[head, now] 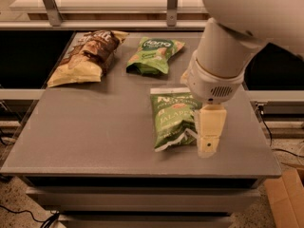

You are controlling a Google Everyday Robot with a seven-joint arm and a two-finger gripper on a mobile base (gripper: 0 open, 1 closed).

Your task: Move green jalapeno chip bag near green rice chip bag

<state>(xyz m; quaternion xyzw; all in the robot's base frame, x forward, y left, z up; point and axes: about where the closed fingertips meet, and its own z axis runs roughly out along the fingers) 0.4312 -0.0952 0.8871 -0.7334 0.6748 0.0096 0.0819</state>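
The green jalapeno chip bag (172,122) lies flat on the grey table (95,141), right of centre, its white "JALAP" lettering showing. The smaller green rice chip bag (154,55) with a dark oval logo lies farther back, near the middle of the table's rear edge. My gripper (208,144) hangs from the large white arm and points down at the jalapeno bag's right edge, covering part of that side. It looks cream-coloured and narrow from this angle.
A brown-and-cream chip bag (88,56) lies at the back left of the table. A metal rail with upright posts (172,4) runs behind the table. A cardboard box (285,198) sits on the floor at the lower right.
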